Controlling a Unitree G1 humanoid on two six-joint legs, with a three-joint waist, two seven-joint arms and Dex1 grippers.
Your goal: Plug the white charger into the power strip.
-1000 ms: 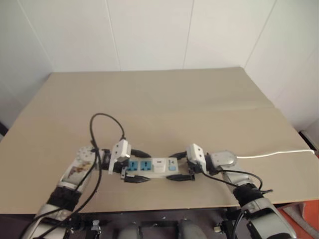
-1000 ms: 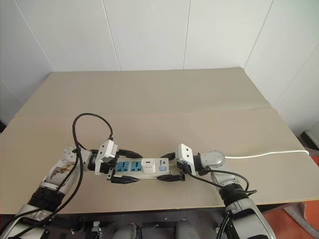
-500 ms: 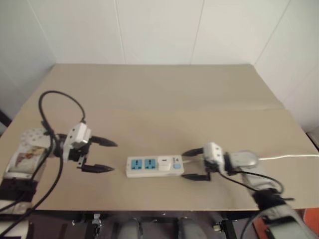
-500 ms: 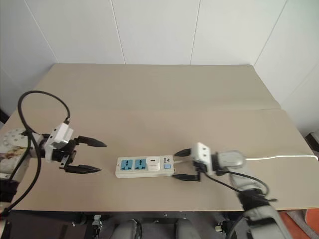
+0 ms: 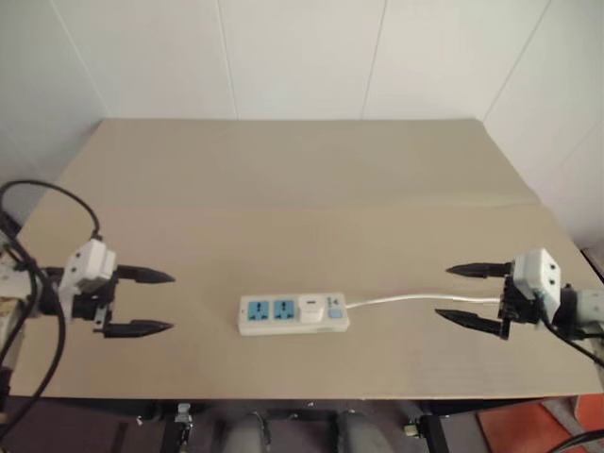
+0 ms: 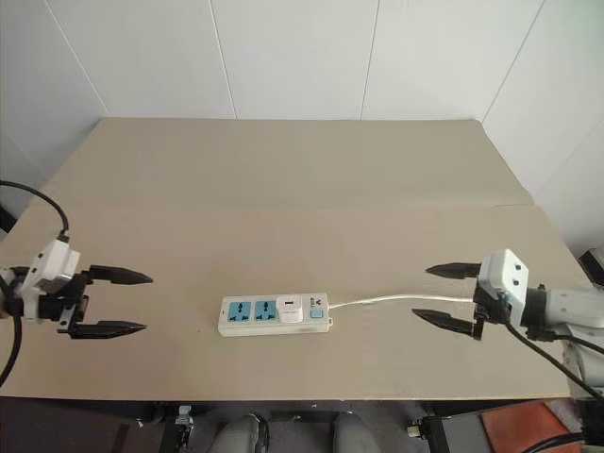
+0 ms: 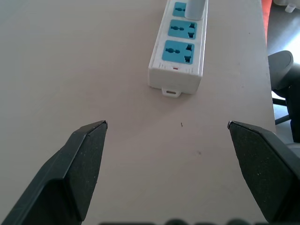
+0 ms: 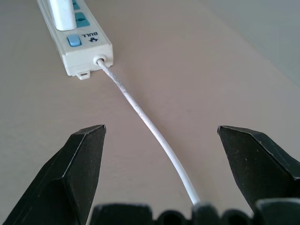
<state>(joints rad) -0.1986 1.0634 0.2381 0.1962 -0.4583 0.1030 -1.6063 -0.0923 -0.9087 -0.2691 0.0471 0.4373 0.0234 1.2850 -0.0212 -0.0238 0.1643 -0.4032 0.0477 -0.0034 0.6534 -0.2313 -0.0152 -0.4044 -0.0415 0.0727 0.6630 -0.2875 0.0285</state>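
Note:
The power strip (image 5: 293,314) lies flat on the tan table near its front edge. The white charger (image 5: 309,309) sits plugged into the socket nearest the strip's switch; two blue sockets to its left are bare. The strip's white cord (image 5: 420,299) runs right toward my right gripper (image 5: 468,294), which hovers open well right of the strip, fingers pointing at it. My left gripper (image 5: 151,302) hangs open far to the left, also facing the strip. In the left wrist view the strip (image 7: 180,51) lies ahead of the fingers; in the right wrist view the cord (image 8: 150,126) passes between the fingers.
The tan table (image 5: 302,198) stretches back to white wall panels. A black cable (image 5: 57,193) loops over my left arm. The table's front edge runs just below the strip.
Both grippers have pulled away from the strip's ends, the left going left and the right going right, both rising. The strip with the charger stays put. The camera view shifted slightly.

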